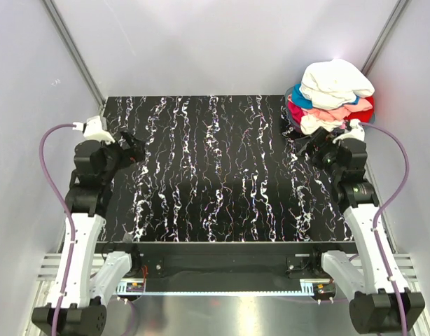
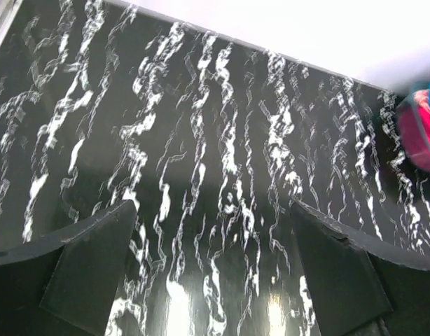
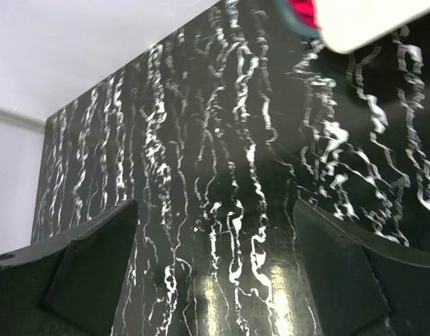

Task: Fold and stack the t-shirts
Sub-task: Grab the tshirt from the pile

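Observation:
The t-shirts (image 1: 332, 94) lie crumpled in one heap at the table's back right corner, a cream-white one on top with blue, pink and red ones under it. My right gripper (image 1: 309, 145) hovers just in front of the heap, open and empty; in the right wrist view the gripper (image 3: 215, 269) is over bare table and the t-shirts (image 3: 341, 21) show at the top edge. My left gripper (image 1: 134, 149) is open and empty at the table's left side. In the left wrist view, the gripper (image 2: 215, 269) is also over bare table, with the t-shirts (image 2: 421, 129) at the far right.
The black table with white marbling (image 1: 215, 175) is enclosed by pale walls at the back and both sides. Metal frame posts (image 1: 71, 45) run up the back corners. Purple cables (image 1: 50, 150) loop beside each arm.

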Motion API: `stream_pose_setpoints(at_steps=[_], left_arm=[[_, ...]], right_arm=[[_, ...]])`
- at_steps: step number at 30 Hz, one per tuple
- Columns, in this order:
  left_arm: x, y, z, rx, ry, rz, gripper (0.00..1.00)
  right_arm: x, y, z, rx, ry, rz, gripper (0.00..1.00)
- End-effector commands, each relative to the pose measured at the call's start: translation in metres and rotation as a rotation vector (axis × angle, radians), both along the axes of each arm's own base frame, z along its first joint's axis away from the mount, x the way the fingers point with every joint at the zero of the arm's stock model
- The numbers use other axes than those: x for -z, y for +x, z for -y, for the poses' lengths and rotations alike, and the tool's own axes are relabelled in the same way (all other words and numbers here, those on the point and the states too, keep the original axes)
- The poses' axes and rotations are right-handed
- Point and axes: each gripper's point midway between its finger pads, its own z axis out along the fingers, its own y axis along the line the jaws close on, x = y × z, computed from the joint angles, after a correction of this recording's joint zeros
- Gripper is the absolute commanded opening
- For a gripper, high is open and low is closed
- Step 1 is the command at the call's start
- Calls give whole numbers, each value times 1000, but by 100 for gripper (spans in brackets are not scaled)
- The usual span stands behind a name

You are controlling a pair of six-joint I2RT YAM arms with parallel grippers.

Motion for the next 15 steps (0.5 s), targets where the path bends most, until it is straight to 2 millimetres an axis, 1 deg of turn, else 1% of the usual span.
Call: stream_pose_setpoints(at_steps=[1,2,3,4,5,6,7,8,9,10,11,12,13,14,15], left_arm=[[-12,-33,-10,-76,-31,-80,99],[-10,-37,-10,-65,-12,-98,99],[-10,-49,28,176,-33,-105,99],[-17,-62,52,360,-14,-70,99],[-25,-73,68,463,-33,-47,99],[-28,-78,70,459,-64,-58,99],[-37,-86,70,457,-72,-31,99],[-43,-91,73,475,-66,-2,99],[-54,-91,73,477,-52,61,99],[-57,-97,68,433,-64,103,99],[-56,-101,64,347,-171,64,99],[-48,-101,54,251,-217,27,99],[-38,-102,62,295,-249,5,99],[-32,-104,69,355,-218,-3,99],[-27,-105,72,383,-215,-23,99]], right_arm=[[-42,-10,23,150,27,140,100],[-50,-14,30,190,21,166,100],[-62,-16,32,200,19,191,100],[-67,-16,33,198,10,196,100],[-64,-10,31,187,-1,169,100],[-73,-11,30,179,-10,148,100],[-73,-8,29,166,-31,119,100],[-55,-1,30,161,-56,20,100],[-74,3,32,166,-75,34,100],[-69,12,36,174,-104,-5,100],[-72,15,43,207,-135,-7,100],[-85,19,50,242,-148,20,100],[-89,23,56,271,-164,34,100],[-92,31,63,299,-173,48,100],[-107,35,67,308,-177,63,100]])
